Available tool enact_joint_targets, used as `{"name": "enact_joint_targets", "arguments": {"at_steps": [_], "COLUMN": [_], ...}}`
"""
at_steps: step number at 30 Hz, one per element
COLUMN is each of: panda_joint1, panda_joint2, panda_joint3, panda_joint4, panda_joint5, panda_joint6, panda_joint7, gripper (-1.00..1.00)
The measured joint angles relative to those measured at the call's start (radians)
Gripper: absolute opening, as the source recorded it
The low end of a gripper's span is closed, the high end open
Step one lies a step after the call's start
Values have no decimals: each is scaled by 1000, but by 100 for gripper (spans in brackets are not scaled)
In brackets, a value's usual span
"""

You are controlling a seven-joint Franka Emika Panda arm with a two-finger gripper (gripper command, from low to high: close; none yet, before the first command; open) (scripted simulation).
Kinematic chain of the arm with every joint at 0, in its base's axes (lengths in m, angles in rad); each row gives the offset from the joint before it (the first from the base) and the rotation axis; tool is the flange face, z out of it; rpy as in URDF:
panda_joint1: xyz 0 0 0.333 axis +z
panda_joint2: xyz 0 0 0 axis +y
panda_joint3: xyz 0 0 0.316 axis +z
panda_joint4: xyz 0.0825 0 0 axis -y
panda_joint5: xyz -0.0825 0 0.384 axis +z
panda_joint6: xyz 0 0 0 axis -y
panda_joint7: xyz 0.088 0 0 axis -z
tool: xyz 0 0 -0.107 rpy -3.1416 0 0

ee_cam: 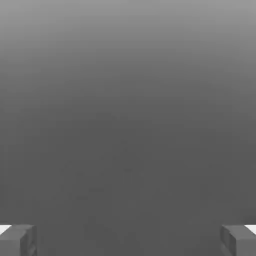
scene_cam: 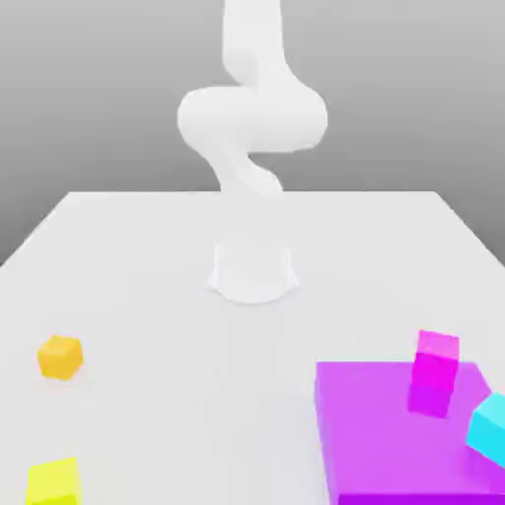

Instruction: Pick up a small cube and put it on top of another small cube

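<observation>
The small cube [scene_cam: 59, 357], orange-yellow and matte, rests on the white table [scene_cam: 148, 296] near the exterior view's left. A brighter lemon-yellow cube [scene_cam: 51, 483] lies closer to the front edge on the same side. The white arm [scene_cam: 252, 118] is folded high above its base [scene_cam: 253, 273], far from both cubes. In the hand view my gripper [ee_cam: 128, 240] is open: its grey fingertips [ee_cam: 17, 240] stand wide apart with nothing between them, facing plain grey background.
A large purple slab [scene_cam: 395, 464] fills the front of the exterior view's right. A magenta cube [scene_cam: 435, 370] stands on it and a cyan cube [scene_cam: 490, 426] sits tilted at its right edge.
</observation>
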Motion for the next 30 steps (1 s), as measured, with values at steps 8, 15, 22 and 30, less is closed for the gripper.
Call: {"name": "enact_joint_targets", "arguments": {"at_steps": [8, 15, 22, 30], "panda_joint1": [-73, -139, -291, -551], "panda_joint2": [288, 541, 817, 1053], "panda_joint3": [-213, -402, -452, -141], "panda_joint4": [-147, -273, -384, -334], "panda_joint5": [-32, 12, 207, 486], "panda_joint6": [177, 330, 479, 647], "panda_joint7": [-194, -409, -722, -949], "gripper": [0, 0, 0, -100]}}
